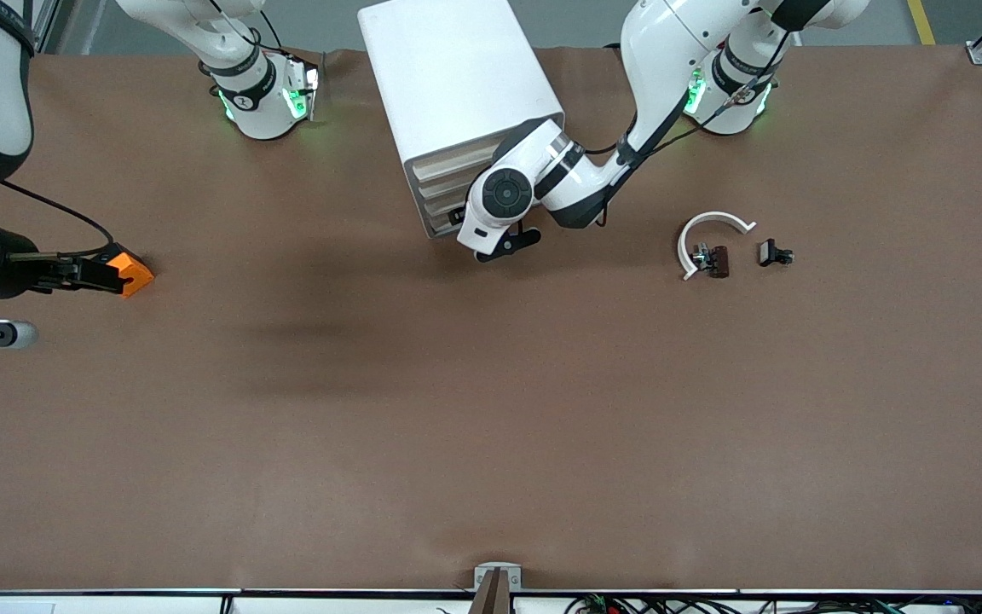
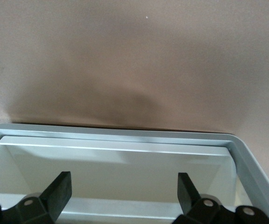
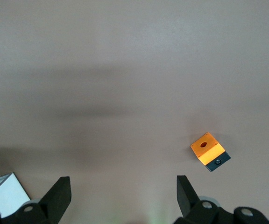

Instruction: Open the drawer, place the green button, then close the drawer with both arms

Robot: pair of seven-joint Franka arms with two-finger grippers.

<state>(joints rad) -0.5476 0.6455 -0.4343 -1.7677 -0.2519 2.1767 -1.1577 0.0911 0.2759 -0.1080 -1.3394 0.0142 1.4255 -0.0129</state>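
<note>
The white cabinet (image 1: 457, 77) stands between the arms' bases, its stacked drawer fronts facing the front camera. The lowest drawer (image 1: 440, 225) sits at its foot. My left gripper (image 1: 459, 217) is at those fronts, mostly hidden by its own wrist. In the left wrist view the left gripper (image 2: 124, 184) is open over the drawer's grey-white rim (image 2: 125, 135) and pale inner wall, with nothing between the fingers. My right gripper (image 1: 82, 272) hangs high over the right arm's end of the table. It is open and empty (image 3: 123, 186). The button shows beside the white arc.
An orange block with a hole (image 1: 129, 273) lies on the table under the right gripper; it also shows in the right wrist view (image 3: 209, 150). A white arc (image 1: 708, 230), the green button with its brown body (image 1: 715, 260) and a black part (image 1: 772, 253) lie toward the left arm's end.
</note>
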